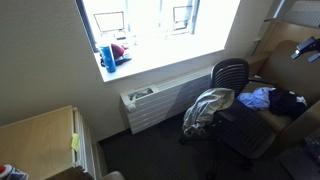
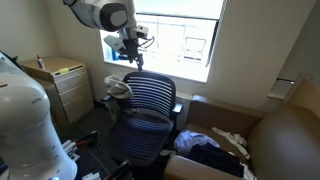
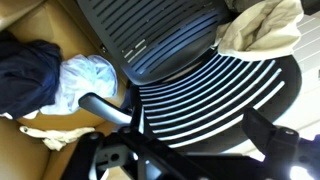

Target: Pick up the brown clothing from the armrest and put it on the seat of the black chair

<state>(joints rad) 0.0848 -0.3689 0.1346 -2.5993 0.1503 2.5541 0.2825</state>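
The brown clothing (image 1: 208, 108) is a crumpled beige-brown cloth draped over the black chair's armrest. It also shows in an exterior view (image 2: 120, 88) and at the top right of the wrist view (image 3: 260, 25). The black chair (image 1: 232, 75) has a striped mesh back (image 2: 150, 95) and a dark seat (image 1: 245, 132). In the wrist view the striped back (image 3: 200, 95) fills the middle and the seat (image 3: 150, 30) lies beyond it. My gripper (image 2: 130, 52) hangs above the chair's back, high above and well away from the clothing. Its fingers (image 3: 185, 140) are apart and hold nothing.
A tan armchair (image 2: 235, 118) next to the chair holds blue and dark clothes (image 2: 205, 150), which also show in the wrist view (image 3: 45, 80). A radiator (image 1: 155, 105) stands under the window. A wooden cabinet (image 2: 65, 85) stands by the wall.
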